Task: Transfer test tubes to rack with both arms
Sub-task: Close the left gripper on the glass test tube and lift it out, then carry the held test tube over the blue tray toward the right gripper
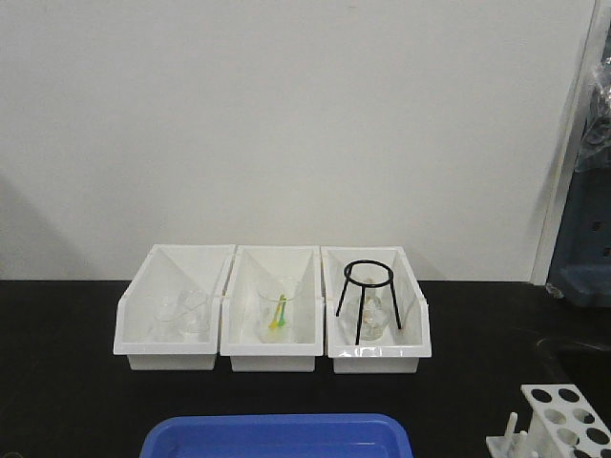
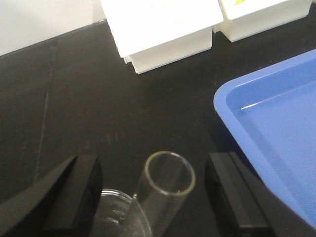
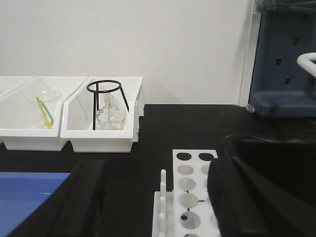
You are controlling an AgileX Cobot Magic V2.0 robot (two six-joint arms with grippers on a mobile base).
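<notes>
On the black desk (image 1: 57,382) three white bins (image 1: 272,361) stood in a row at 12 o'clock. The 9 o'clock bin held clear beakers (image 1: 183,315). The middle one held a glass (image 1: 279,301) with a yellow-green stick (image 1: 278,317). In the 3 o'clock bin a black tripod (image 1: 368,296) stood over a flask (image 3: 108,116). A blue tray (image 1: 277,437) lay at 6 o'clock and the white rack (image 1: 563,420) at 5 o'clock, its holes unfilled as far as we could see.

The left pincer (image 2: 153,163) was spread wide. A tube (image 2: 170,173) leaned between its fingers with the open mouth up, touching neither, and a curved glass rim (image 2: 116,197) sat at the tube's 8 o'clock. The right pincer (image 3: 158,168) was also spread wide and held nothing, hanging above the rack's plate and pegs.
</notes>
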